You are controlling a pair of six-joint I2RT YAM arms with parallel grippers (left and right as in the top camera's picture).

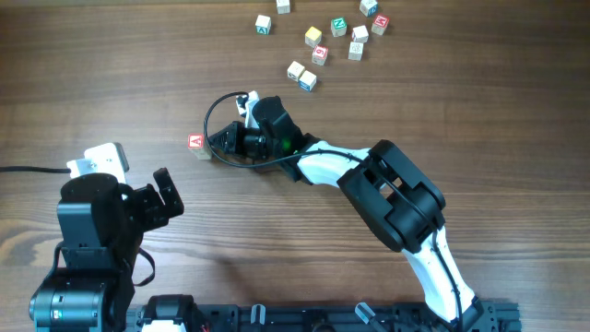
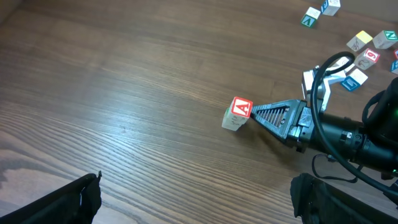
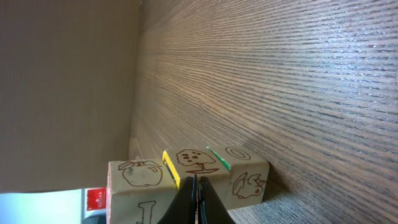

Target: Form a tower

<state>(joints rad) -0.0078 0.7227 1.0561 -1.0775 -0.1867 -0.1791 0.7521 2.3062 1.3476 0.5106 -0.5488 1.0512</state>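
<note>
The tower (image 1: 195, 143) is a short stack of wooden letter cubes, its top face red with a white letter. In the left wrist view the tower (image 2: 238, 113) stands on the wood table with my right gripper (image 2: 254, 112) shut, its tips against the stack's side. The right wrist view, turned sideways, shows three stacked cubes (image 3: 186, 168) with apple, tree and bird drawings. My right gripper (image 3: 196, 186) points at the middle cube and holds nothing. My left gripper (image 2: 193, 208) stands open near the table's front left, well away from the tower, with nothing between its fingers (image 2: 62, 202).
Several loose letter cubes (image 1: 323, 41) lie scattered at the back right of the table; they also show in the left wrist view as loose cubes (image 2: 367, 46). A black cable (image 1: 217, 106) loops off the right wrist just behind the tower.
</note>
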